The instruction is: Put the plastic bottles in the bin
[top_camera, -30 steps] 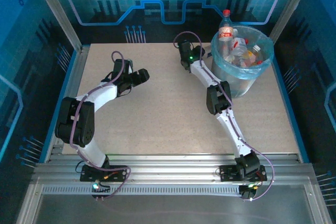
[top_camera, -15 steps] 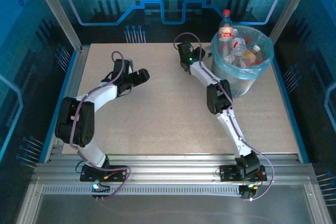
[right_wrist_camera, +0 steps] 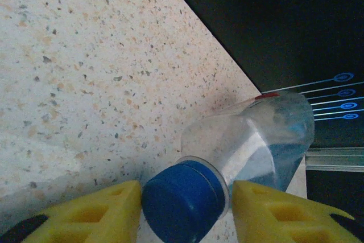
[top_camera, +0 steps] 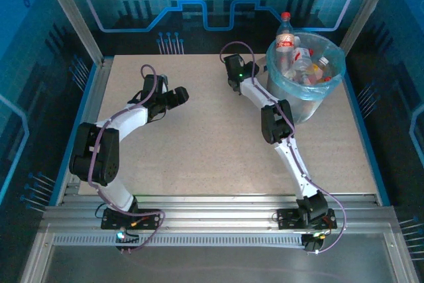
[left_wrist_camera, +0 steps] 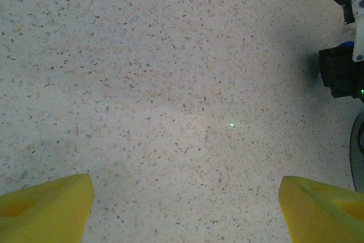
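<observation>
A clear plastic bottle [right_wrist_camera: 256, 140] with a blue cap [right_wrist_camera: 182, 200] lies on the speckled table by its far edge. My right gripper [right_wrist_camera: 185, 203] is part open around that cap: the left yellow finger [right_wrist_camera: 91, 211] is beside it and the right one sits at the neck ring. In the top view the right gripper [top_camera: 233, 69] reaches down just left of the bin [top_camera: 336, 71], a round grey-blue bin lined with a light-blue bag. Several bottles [top_camera: 301, 63] lie inside, and one with a red cap [top_camera: 285, 31] stands up at its rim. My left gripper [left_wrist_camera: 185, 211] [top_camera: 177, 95] hangs open over bare table.
The table's far edge [right_wrist_camera: 227, 55] drops to a dark gap just beyond the bottle. The right arm's black wrist [left_wrist_camera: 341, 72] shows at the right of the left wrist view. Aluminium rails frame the table [top_camera: 199, 144].
The right gripper's jaws have closed in on the blue cap, and its wrist has hardly moved. The left arm has not moved.
</observation>
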Robot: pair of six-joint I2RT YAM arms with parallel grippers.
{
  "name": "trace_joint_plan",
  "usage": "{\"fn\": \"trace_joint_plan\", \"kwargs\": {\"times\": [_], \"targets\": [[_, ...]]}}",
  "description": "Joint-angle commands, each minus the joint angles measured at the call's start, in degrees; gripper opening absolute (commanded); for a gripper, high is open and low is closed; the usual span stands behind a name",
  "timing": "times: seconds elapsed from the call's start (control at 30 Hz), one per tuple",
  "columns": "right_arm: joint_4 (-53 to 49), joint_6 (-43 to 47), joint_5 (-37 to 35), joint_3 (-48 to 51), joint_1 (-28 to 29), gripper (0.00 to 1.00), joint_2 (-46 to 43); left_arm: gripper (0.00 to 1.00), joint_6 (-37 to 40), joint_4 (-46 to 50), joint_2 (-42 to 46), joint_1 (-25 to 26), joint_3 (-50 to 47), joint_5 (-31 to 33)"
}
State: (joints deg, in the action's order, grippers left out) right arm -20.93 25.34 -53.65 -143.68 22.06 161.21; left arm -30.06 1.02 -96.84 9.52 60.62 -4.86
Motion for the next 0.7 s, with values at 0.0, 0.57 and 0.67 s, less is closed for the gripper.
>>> {"fn": "trace_joint_plan", "kwargs": {"times": [0.0,0.57,0.67], "targets": [[-2.8,-1.3,-1.5,1.3,-0.8,0.44,-1.9,0.86,-0.5,-0.8,-0.2,-0.6,0.2,-1.2],[3.4,-5.7,-2.5,18.3,-0.8,0.39,-11.8,0.86,-0.8,-0.7,0.3,-0.6,0.0,-1.4],[2.7,-7.3,-2.3,18.9,-1.2,0.45,-12.3,0.86,-1.0,-0.8,0.1,-0.6,0.1,-1.4]]}}
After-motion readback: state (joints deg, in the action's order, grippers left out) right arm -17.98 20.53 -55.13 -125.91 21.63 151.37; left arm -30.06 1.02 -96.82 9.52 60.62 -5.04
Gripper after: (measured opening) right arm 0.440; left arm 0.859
